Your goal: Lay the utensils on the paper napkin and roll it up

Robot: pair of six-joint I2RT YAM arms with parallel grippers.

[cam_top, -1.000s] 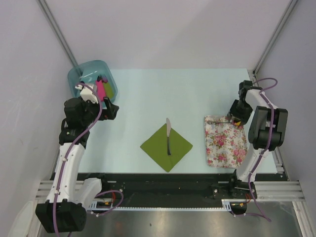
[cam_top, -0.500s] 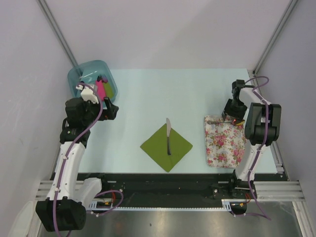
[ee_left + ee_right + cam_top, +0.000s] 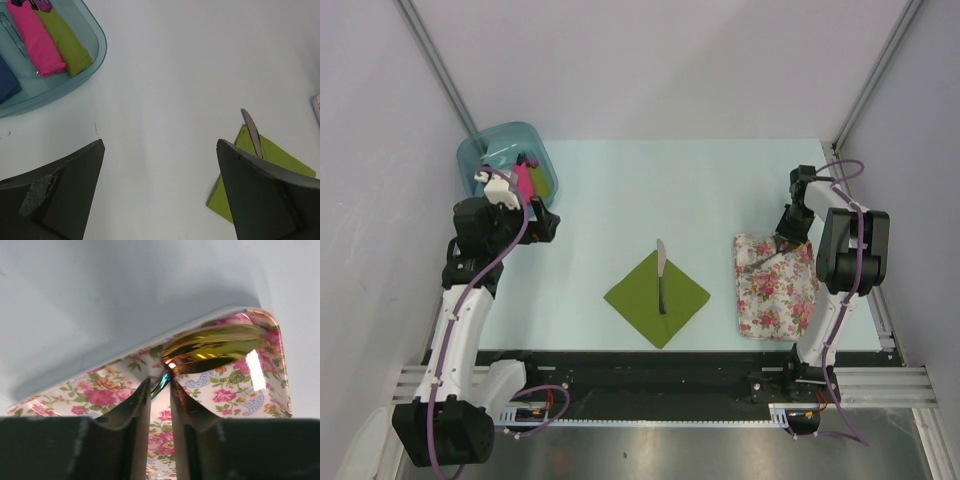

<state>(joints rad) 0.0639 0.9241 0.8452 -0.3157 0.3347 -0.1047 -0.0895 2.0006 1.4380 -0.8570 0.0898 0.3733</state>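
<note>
Right wrist: glossy golden-iridescent spoon (image 3: 212,347)

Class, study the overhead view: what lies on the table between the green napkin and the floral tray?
Nothing. In the top view, the pale table between the green napkin and the floral tray is bare.

The right gripper (image 3: 161,385) stands low over the floral mat (image 3: 100,396), its two dark jaws drawn close together with the thin neck of a spoon (image 3: 215,347) pinched between their tips. The spoon's bowl, glossy with a gold and bluish sheen, sits just beyond the jaws, over the mat's far right corner. Past the mat's raised rim lies pale worktop (image 3: 125,285), partly in shadow.
</note>
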